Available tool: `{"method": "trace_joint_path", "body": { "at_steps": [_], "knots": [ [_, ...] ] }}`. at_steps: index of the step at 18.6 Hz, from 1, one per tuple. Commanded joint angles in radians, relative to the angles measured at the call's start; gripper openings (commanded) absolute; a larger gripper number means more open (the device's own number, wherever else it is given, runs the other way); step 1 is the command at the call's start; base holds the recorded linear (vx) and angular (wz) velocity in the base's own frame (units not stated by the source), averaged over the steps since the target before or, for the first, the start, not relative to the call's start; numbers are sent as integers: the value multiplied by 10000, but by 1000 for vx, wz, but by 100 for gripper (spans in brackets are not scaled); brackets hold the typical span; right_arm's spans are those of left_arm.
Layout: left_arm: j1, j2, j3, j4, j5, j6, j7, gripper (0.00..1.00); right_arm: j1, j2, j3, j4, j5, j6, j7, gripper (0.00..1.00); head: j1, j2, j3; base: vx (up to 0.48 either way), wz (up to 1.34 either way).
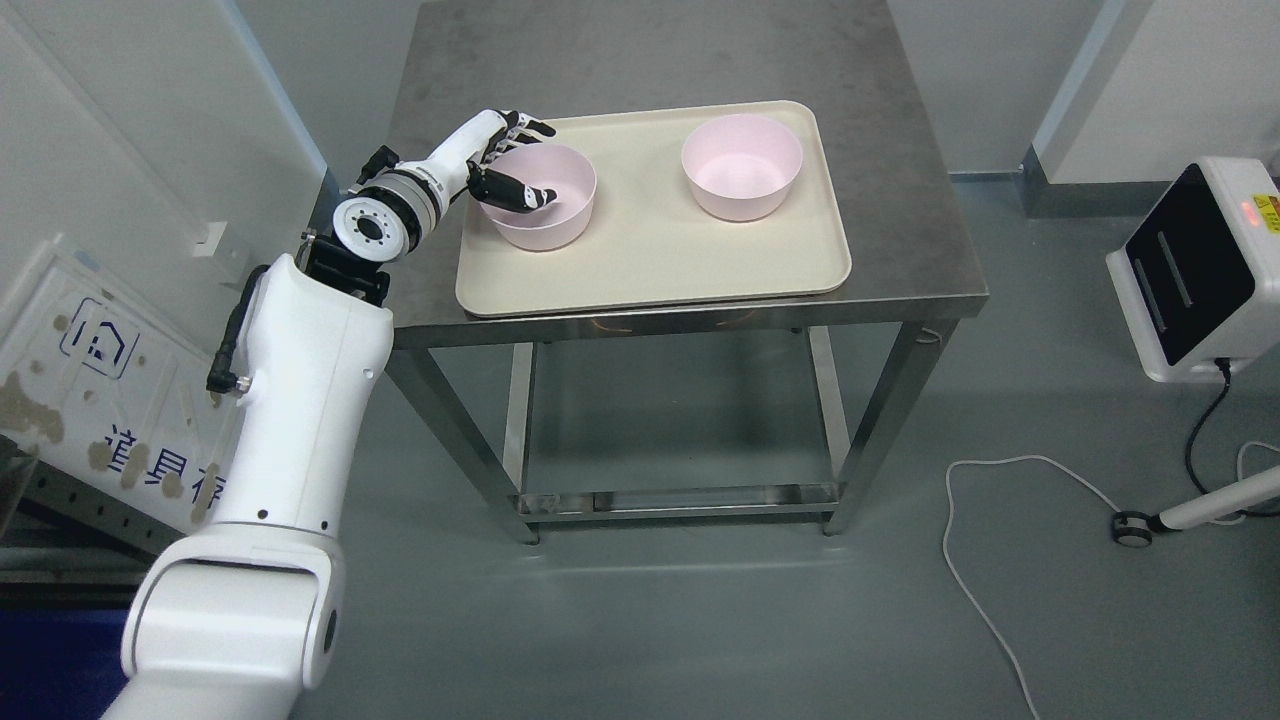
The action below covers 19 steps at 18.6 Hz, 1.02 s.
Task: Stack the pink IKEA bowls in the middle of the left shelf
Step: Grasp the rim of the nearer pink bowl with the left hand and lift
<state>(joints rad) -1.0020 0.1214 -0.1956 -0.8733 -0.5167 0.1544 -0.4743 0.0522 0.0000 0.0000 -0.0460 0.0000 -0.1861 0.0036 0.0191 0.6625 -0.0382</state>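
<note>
Pink bowls stood on the beige tray [640,270] on the counter [900,230]: the left bowl [545,205] with the left hand open at its left rim, the right bowl [742,165] well apart.

— Is there anything you can read here?

— Very little. On the white panel [95,400] leaning at your left you have a dark blue house-shaped logo, and below it a row of blue Chinese characters, partly cut off and smeared with brown patches; I can't make them out for certain.

— And on your right?

— The white device [1200,270] carries a small yellow warning label [1267,212] near its red light, too small to read.
</note>
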Motion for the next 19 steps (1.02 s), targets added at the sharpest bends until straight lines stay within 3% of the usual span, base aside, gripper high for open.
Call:
{"method": "trace_joint_path", "body": {
  "at_steps": [1,5,11,19],
  "knots": [
    [-288,-400,-284,556,-369,-86,3,54,0,-175,-107,0,77,5,-5,100,0,0,0,0,0],
    [-334,-477,-269,1078,-1582,-868,3,48,0,-175,-107,0,77,5,-5,100,0,0,0,0,0],
    [-334,-493,-85,1079,-1598,-1176,217,20,0,-175,-107,0,77,5,-5,100,0,0,0,0,0],
    [-334,-569,130,1017,-1583,-1406,233,4,0,-175,-107,0,77,5,10,100,0,0,0,0,0]
  ]
}}
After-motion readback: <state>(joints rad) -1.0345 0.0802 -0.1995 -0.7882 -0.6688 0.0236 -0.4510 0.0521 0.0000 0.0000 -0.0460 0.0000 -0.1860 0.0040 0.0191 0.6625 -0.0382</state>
